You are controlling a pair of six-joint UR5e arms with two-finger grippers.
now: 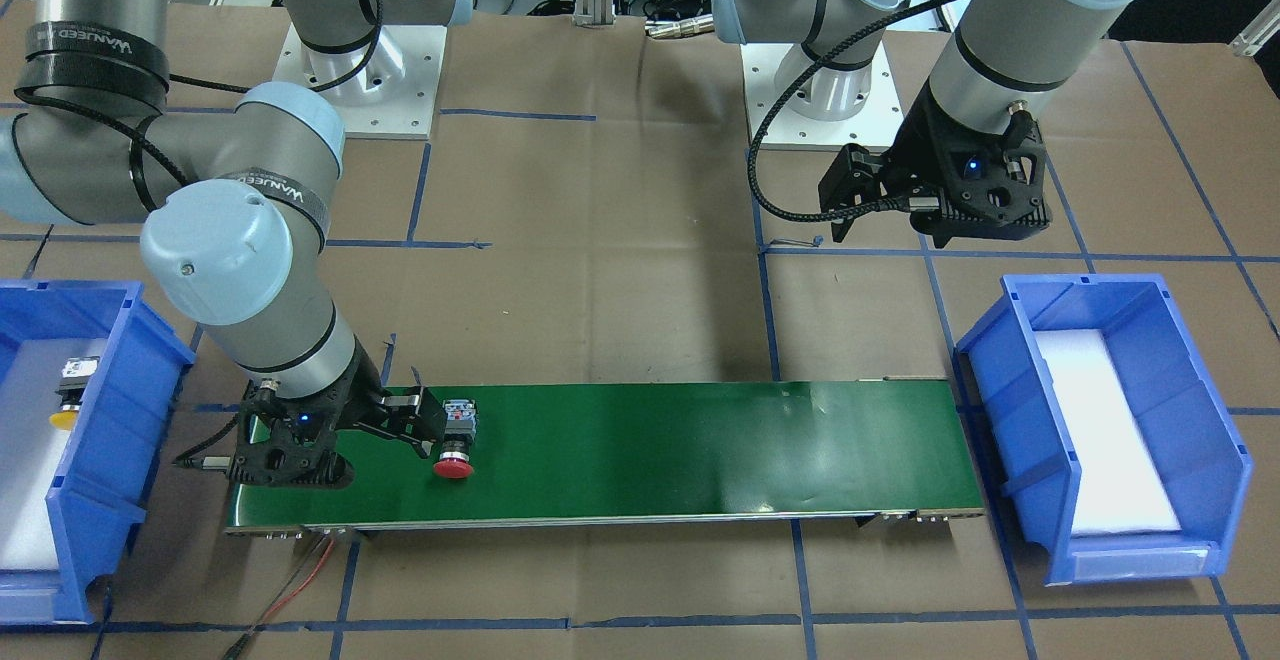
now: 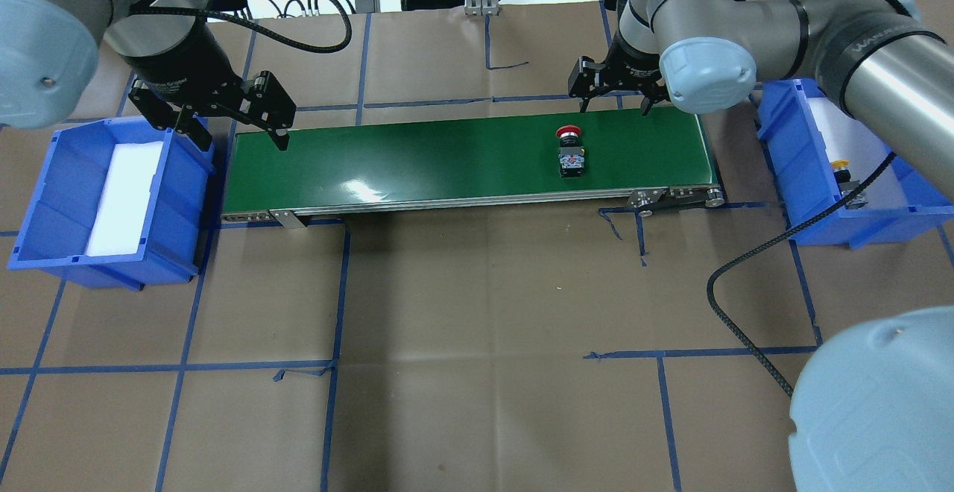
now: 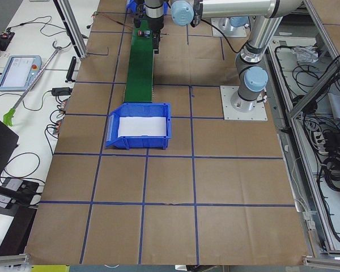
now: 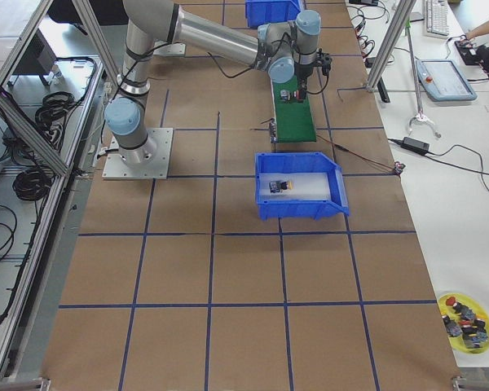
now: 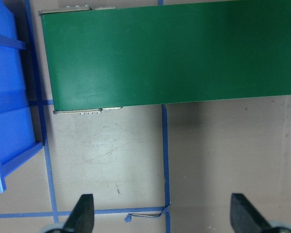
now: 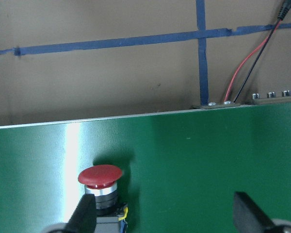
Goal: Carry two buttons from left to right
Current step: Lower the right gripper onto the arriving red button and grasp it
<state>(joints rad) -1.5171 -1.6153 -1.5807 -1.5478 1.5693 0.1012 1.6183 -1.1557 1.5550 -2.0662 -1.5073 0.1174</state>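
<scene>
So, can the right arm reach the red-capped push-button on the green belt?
Likely yes: the open right end effector hangs close by the red-capped push-button, slightly off-centre, nothing else on the green conveyor belt between them.

Robotics lab: taped table [image 2: 477,291], cables [image 3: 330,168].

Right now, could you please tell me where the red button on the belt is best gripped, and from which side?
Grip the red button by its boxy block, from above, closing across the block's flat sides. It lies on its side on the green belt, cap pointing away from the robot; the round cap would likely slip.
</scene>
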